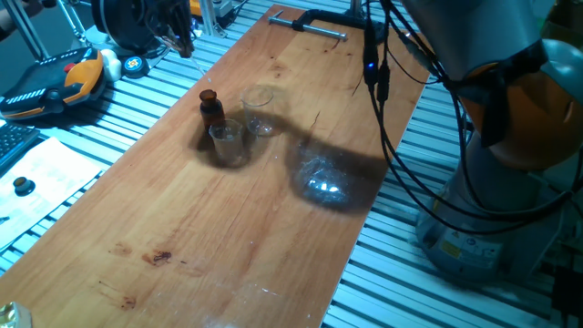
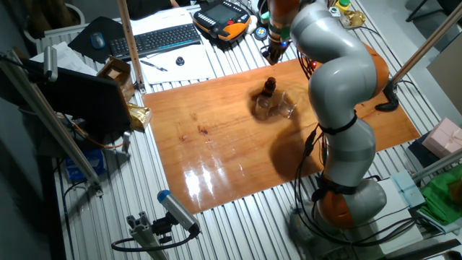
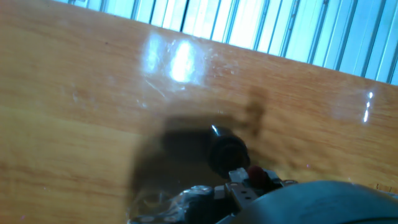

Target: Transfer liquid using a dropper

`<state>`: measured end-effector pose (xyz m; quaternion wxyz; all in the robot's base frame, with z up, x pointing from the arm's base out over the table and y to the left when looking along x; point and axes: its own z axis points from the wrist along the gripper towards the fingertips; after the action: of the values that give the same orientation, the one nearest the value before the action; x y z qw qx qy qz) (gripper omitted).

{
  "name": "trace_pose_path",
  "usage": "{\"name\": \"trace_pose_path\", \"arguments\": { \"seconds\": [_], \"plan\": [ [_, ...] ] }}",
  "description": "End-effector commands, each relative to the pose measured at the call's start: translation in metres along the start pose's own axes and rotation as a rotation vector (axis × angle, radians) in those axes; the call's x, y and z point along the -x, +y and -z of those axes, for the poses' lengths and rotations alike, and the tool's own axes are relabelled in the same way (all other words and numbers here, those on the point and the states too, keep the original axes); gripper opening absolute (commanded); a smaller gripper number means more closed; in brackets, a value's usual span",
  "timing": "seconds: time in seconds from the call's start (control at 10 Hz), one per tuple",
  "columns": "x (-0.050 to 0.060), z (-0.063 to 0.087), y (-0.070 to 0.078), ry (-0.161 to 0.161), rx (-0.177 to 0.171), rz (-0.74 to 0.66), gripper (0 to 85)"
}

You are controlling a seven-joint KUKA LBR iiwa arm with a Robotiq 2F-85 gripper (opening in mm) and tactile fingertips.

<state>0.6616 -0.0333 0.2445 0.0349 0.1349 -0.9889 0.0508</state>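
A small brown amber bottle [image 1: 210, 105] stands on the wooden board [image 1: 200, 237], with two clear glass cups [image 1: 259, 109] [image 1: 228, 141] close beside it. In the other fixed view the bottle [image 2: 269, 87] and cups [image 2: 286, 105] sit under the arm. My gripper [image 1: 182, 41] [image 2: 273, 54] hangs above the bottle, near the board's far edge. In the blurred hand view the bottle's dark top [image 3: 227, 152] lies below, and the dropper's small red bulb [image 3: 255, 173] shows pinched at the fingers. Its thin tube is too blurred to make out.
An orange and black teach pendant [image 1: 55, 82] and a keyboard [image 2: 155, 40] lie beyond the board's far side. A metal clamp [image 1: 314, 25] grips the board's end. Black cables [image 1: 383, 91] hang over the right edge by the robot base [image 2: 346, 209].
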Motion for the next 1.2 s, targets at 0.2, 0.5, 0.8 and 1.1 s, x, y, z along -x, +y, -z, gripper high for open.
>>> {"name": "trace_pose_path", "arguments": {
  "seconds": [0.2, 0.5, 0.8, 1.1],
  "plan": [
    [-0.013, -0.007, -0.007, 0.016, 0.009, 0.013, 16.0],
    [-0.03, -0.013, -0.013, 0.02, 0.01, 0.018, 15.7],
    [-0.045, -0.017, -0.014, 0.019, -0.004, 0.017, 15.7],
    [-0.061, -0.026, -0.014, 0.024, -0.014, 0.033, 15.3]
  ]
}}
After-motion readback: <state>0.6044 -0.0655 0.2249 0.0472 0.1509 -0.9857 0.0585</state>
